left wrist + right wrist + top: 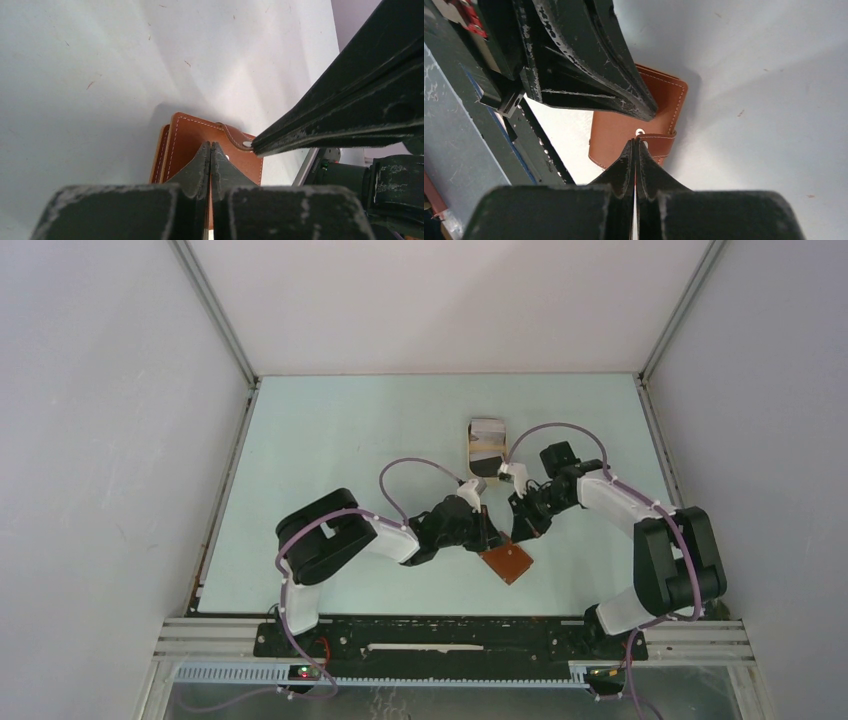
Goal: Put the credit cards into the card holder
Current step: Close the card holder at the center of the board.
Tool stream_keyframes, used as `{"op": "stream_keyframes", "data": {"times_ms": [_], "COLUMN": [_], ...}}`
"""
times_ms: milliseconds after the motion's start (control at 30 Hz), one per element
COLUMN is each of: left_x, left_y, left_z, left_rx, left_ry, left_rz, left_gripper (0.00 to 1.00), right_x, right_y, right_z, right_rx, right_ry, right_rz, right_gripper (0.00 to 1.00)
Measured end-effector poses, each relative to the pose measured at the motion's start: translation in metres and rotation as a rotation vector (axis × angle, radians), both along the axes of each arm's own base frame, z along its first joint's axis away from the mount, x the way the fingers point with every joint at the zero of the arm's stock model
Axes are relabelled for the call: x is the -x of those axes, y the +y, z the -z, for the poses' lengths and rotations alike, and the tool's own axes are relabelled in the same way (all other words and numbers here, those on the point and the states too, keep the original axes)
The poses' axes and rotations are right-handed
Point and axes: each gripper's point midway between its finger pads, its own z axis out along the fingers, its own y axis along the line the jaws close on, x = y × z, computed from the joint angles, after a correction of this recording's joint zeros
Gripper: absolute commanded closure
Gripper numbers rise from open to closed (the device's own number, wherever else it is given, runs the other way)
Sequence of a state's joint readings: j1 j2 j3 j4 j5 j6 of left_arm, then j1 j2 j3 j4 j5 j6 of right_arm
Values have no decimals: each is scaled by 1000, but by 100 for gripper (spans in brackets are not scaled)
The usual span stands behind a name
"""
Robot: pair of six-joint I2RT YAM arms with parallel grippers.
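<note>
The card holder [187, 135] is a small, flat, roughly square wallet of smooth reddish-brown leather-like material. It has rounded corners and a line of pale stitching close to its edges. A narrow strap [659, 141] of the same material wraps over one edge and ends at a small silvery snap [247, 144]. The holder lies closed on the pale matte table [330, 440], near the front edge and between the two arms, turned diagonally in the top view. The left gripper [210, 148] hangs just over the holder's face. Its scuffed black wedge-shaped fingers are pressed flat together with nothing between them. The right gripper [636, 145] is likewise closed tight, its tips down at the strap beside the snap; whether they pinch the strap or only touch it I cannot tell. In each wrist view the other arm's tapered black fingers cross the frame, and the two sets of tips meet close together over the holder. Farther back on the table, well apart from the holder, the credit cards [487, 427] sit as a small grey and white stack on a tan tray [472, 462] with a rounded outline.
</note>
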State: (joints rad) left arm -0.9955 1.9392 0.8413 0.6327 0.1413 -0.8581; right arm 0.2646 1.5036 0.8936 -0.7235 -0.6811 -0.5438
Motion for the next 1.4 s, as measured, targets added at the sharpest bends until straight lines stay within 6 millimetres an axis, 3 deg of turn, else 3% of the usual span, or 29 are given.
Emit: {"op": "stream_keyframes", "data": {"times_ms": [400, 833, 1167, 1400], "left_x": [-2, -1, 7, 24], "left_y": [-2, 6, 26, 22], "left_z": [-4, 1, -10, -16], "left_rx": [24, 27, 29, 34], "left_ry": [15, 21, 0, -14], "left_rz": [-21, -51, -79, -59], "left_gripper": [99, 99, 99, 99], "right_x": [15, 10, 13, 13], "right_y": [7, 11, 13, 13], "right_z": [13, 18, 24, 24], "right_rx": [31, 77, 104, 107], "right_ry": [64, 30, 20, 14], "right_rz": [-50, -47, -70, -79], "right_gripper": [100, 100, 100, 100]}}
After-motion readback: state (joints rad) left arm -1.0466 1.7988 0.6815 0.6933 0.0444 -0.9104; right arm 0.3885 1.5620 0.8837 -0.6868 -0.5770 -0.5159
